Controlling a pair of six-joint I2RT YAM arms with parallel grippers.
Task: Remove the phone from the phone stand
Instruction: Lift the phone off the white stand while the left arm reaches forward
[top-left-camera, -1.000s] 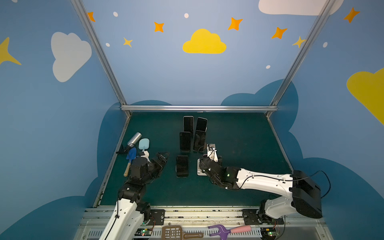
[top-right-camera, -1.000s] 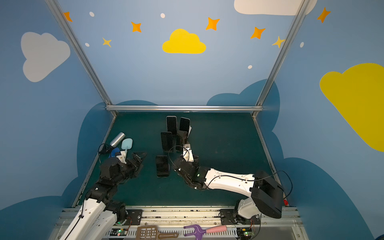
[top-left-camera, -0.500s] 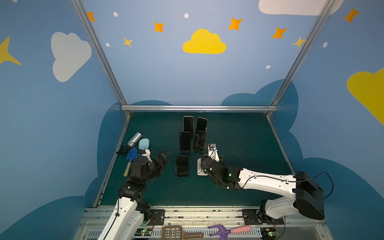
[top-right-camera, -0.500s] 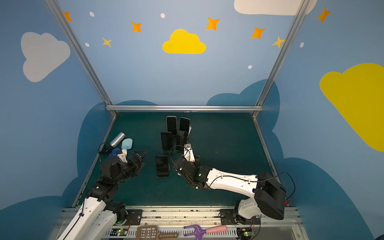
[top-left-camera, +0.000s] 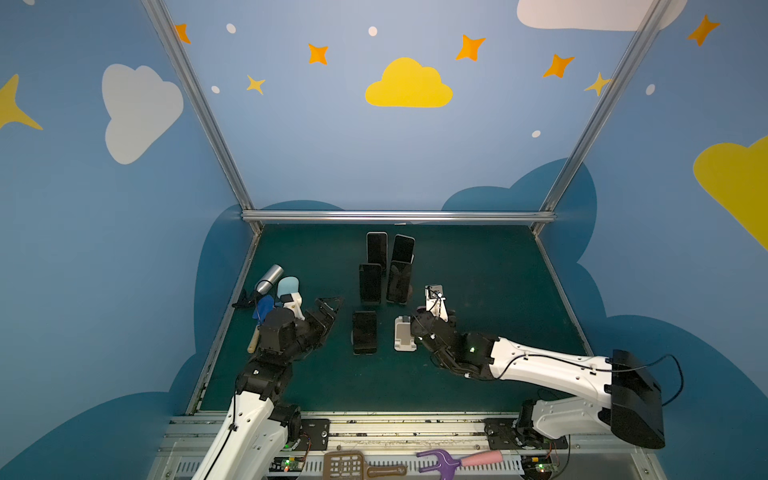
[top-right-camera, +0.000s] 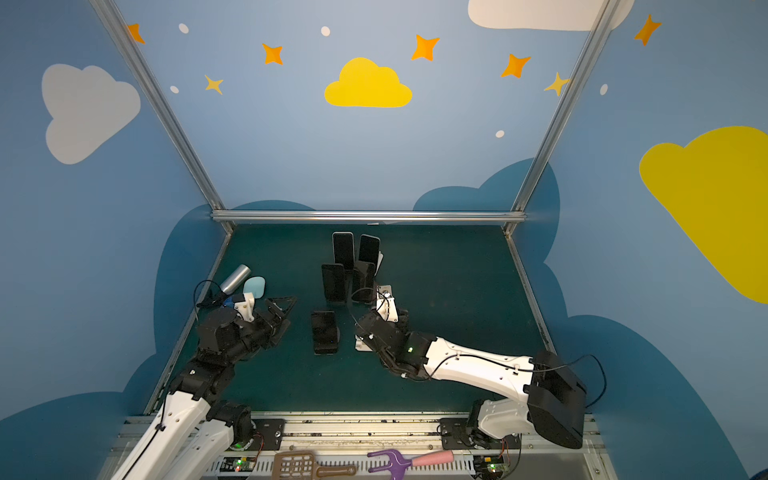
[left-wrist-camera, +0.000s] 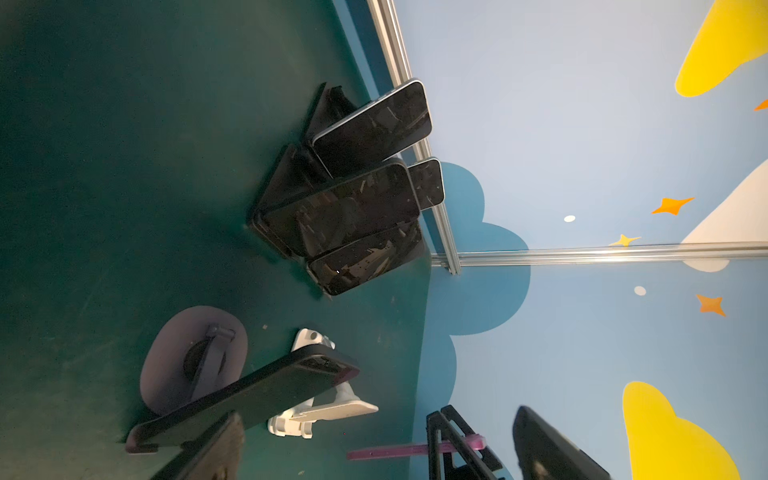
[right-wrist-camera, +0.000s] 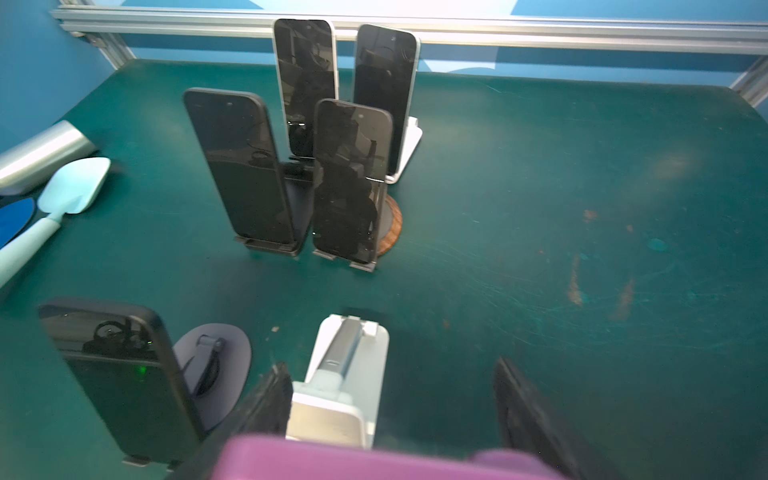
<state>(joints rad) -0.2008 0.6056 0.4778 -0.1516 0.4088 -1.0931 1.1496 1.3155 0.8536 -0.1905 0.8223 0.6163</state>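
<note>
A black phone (top-left-camera: 365, 332) (right-wrist-camera: 120, 382) leans on a grey oval-based phone stand (right-wrist-camera: 224, 353) (left-wrist-camera: 166, 361) at the front of the green table. My left gripper (top-left-camera: 332, 318) (left-wrist-camera: 378, 453) hangs open just left of it, touching nothing. A white stand (top-left-camera: 403, 338) (right-wrist-camera: 357, 361) with no phone on it sits to the phone's right. My right gripper (top-left-camera: 415, 328) (right-wrist-camera: 392, 374) holds a pink phone, lifted off this stand. Its fingers are on either side of the pink phone, clear of the stand.
Several more phones stand on stands behind, the nearest two (top-left-camera: 370, 282) (top-left-camera: 400, 282). A metal cylinder (top-left-camera: 270, 278), a light blue spatula (top-left-camera: 288, 286) and a blue tool (top-left-camera: 262, 307) lie by the left wall. A brown spatula (top-left-camera: 345, 465) and a purple tool (top-left-camera: 440, 461) rest on the front rail.
The right arm's rear link has swung a little toward the front right while its gripper has moved right, away from the white stand. The left gripper has barely moved.
</note>
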